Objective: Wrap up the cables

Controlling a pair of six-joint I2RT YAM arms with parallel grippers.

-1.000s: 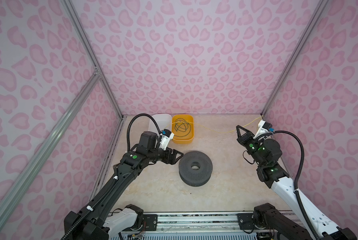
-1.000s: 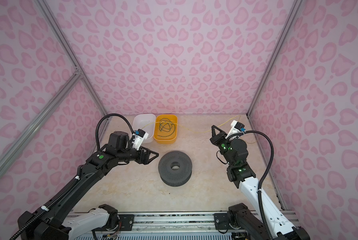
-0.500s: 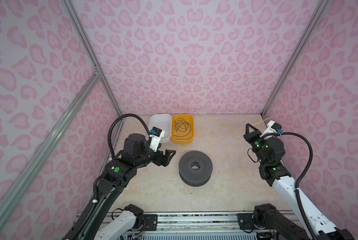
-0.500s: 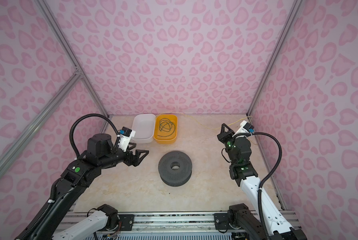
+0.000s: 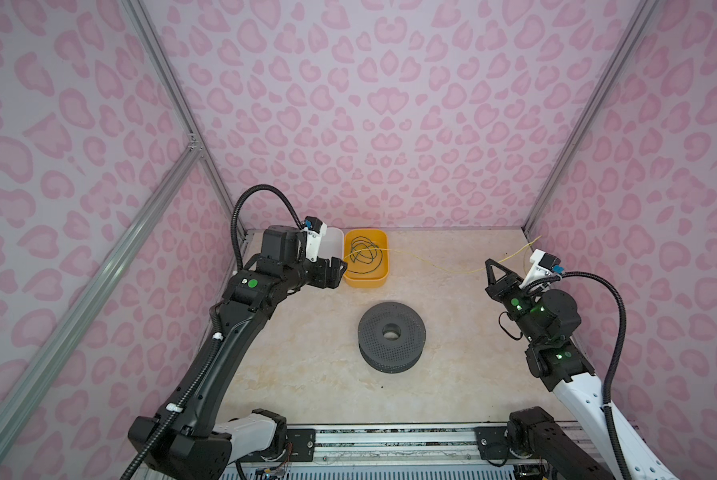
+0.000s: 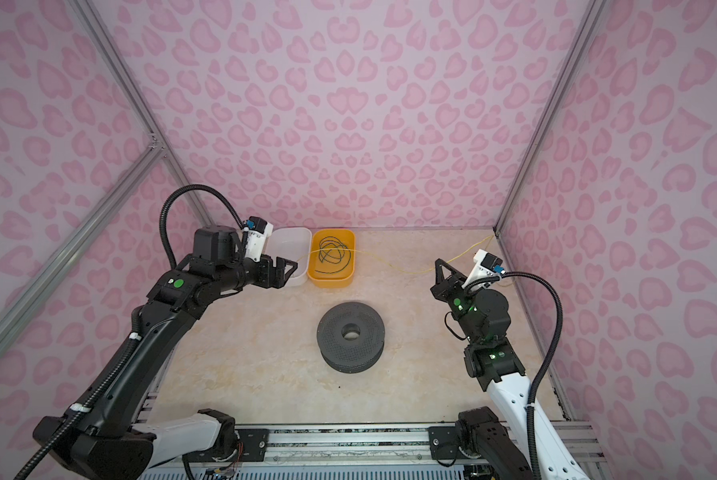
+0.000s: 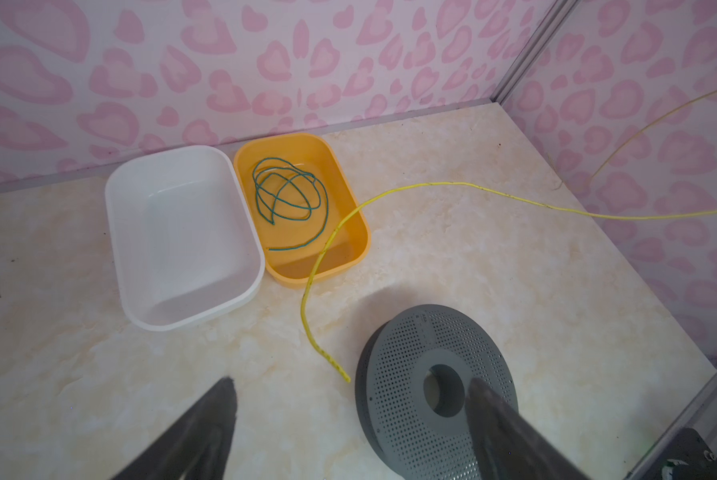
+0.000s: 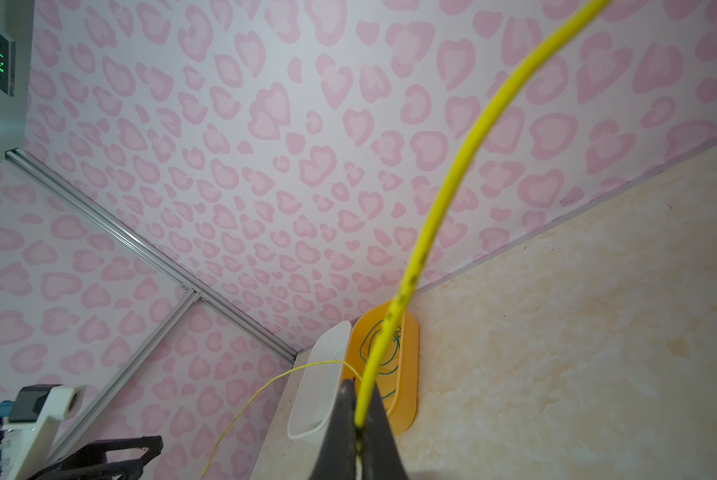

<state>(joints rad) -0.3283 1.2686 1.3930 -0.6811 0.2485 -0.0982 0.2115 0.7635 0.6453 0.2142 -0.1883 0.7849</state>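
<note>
Pinching the yellow cable [image 7: 444,184] between jaws pressed tight together, the right gripper [image 8: 361,399] holds it above the table [image 5: 307,374] on the right side. The wire runs across the orange bin [image 7: 290,279] to a free end hanging just at the left gripper [image 5: 335,268], whose jaws stand wide apart and grip nothing. The dark green cable [image 7: 326,210] lies in loose loops inside the orange bin, beside a white bin [image 7: 182,232]. A grey perforated spool [image 7: 411,353] sits mid-table with no wire on it. Both cables look very light, thin and springy, and likely to slip or curl back. The best hold for the left gripper appears to be near the yellow free end, pinched squarely.
</note>
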